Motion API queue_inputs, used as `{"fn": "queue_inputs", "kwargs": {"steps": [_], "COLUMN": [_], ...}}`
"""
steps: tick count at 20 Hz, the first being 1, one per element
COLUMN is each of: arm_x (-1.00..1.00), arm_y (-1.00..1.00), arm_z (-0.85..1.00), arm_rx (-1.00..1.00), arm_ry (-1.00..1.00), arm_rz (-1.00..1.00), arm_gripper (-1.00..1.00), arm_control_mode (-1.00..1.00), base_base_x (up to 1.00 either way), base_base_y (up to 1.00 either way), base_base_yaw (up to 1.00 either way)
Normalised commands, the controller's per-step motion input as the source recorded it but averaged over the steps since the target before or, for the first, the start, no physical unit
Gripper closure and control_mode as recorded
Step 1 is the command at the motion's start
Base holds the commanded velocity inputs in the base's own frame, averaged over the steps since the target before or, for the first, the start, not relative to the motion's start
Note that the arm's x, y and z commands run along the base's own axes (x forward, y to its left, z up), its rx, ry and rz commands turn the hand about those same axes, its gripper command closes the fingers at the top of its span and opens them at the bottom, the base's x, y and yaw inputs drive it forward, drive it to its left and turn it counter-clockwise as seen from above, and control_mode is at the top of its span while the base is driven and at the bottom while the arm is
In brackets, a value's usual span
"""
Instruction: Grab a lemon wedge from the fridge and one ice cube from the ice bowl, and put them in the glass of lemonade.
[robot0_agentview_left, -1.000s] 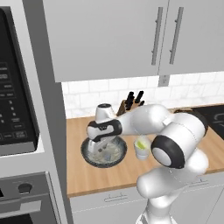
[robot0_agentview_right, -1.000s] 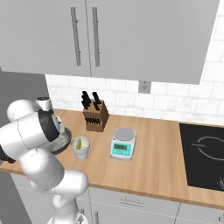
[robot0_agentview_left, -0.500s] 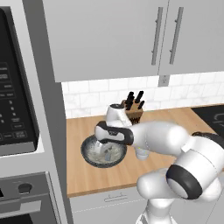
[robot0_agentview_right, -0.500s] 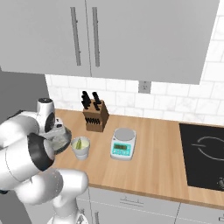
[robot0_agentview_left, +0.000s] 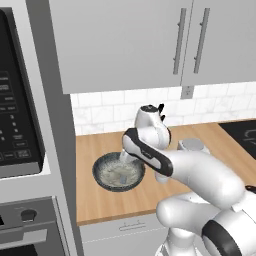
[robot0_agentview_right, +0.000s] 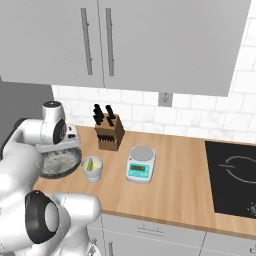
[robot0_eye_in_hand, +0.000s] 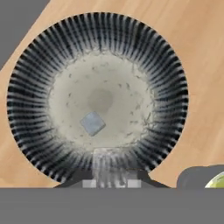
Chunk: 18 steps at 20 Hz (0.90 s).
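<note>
Ice bowl (robot0_eye_in_hand: 39, 57) on the worktop (robot0_agentview_left: 100, 200), one ice cube (robot0_eye_in_hand: 92, 123) inside; the arm bends over it, claw (robot0_eye_in_hand: 110, 178) directly above, finger spacing indiscernible.

No text could be read anywhere. The microwave panel (robot0_agentview_left: 15, 145) bore only blurred marks. The scale display (robot0_agentview_right: 138, 168) was illegible too.
</note>
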Motion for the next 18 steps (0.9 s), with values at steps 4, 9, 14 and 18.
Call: {"fn": "queue_inputs", "kwargs": {"steps": [4, 9, 14, 18], "arm_x": [-0.06, 0.08, 0.02, 0.0], "arm_y": [-0.92, -0.48, -0.53, -0.24], "arm_z": [0.07, 0.37, -0.18, -0.17], "arm_rx": [0.0, -0.01, 0.0, 0.0], "arm_ry": [0.0, 0.03, 0.01, 0.0], "arm_rz": [-0.21, -0.12, -0.09, -0.08], "arm_gripper": [1.0, 1.0, 1.0, 1.0], "arm_control_mode": [-1.0, -1.0, -1.0, -1.0], "base_base_x": [0.0, 0.0, 0.0, 0.0], "base_base_y": [0.0, 0.0, 0.0, 0.0], "base_base_yaw": [0.0, 0.0, 0.0, 0.0]}}
